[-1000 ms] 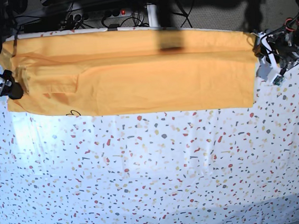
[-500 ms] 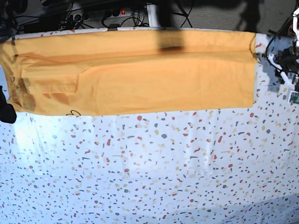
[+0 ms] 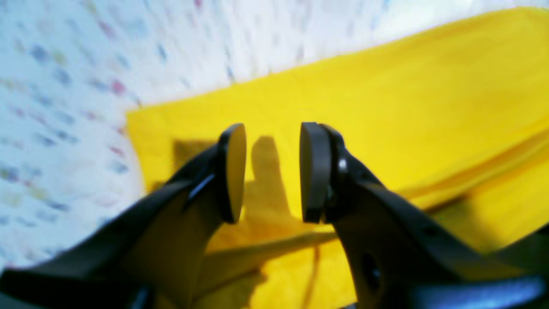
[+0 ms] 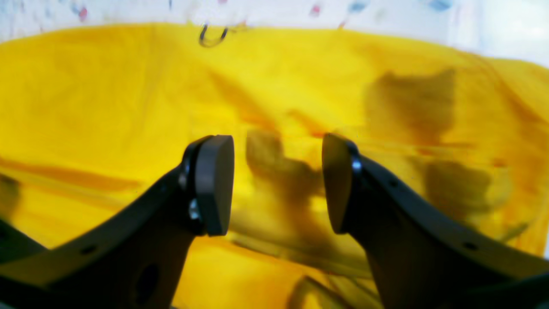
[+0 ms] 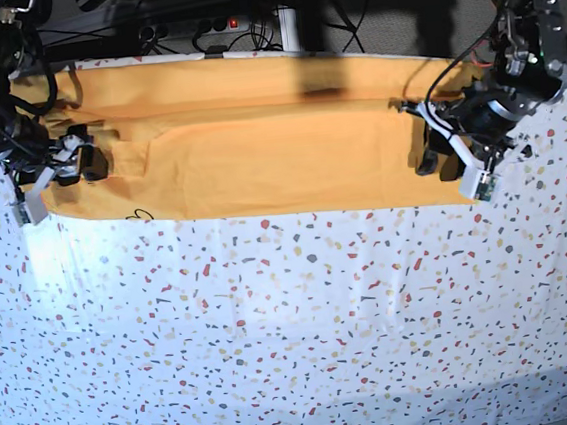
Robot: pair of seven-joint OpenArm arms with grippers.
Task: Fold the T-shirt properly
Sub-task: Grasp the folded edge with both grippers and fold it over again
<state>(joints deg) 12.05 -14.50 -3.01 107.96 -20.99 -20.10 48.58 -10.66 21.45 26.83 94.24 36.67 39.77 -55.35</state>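
The T-shirt [image 5: 276,138] lies as a long mustard band across the back of the table, with a bit of black script [image 5: 139,214] at its front edge. In the base view my left gripper [image 5: 437,166] hovers over the shirt's right end. The left wrist view shows this gripper [image 3: 272,171] open above a front corner of the T-shirt [image 3: 386,107], nothing between the pads. My right gripper [image 5: 88,163] is over the left end. It [image 4: 276,184] stands open above wrinkled T-shirt fabric [image 4: 107,107], the script [image 4: 212,36] beyond it.
A white speckled cloth [image 5: 294,322] covers the table in front of the shirt. Behind the table's back edge sit a power strip and cables [image 5: 195,28] and a pale post [image 5: 304,10].
Both arms have swung inward from beyond the shirt's ends and now hang over the fabric. The jaws have kept the same opening. The shirt has not visibly moved.
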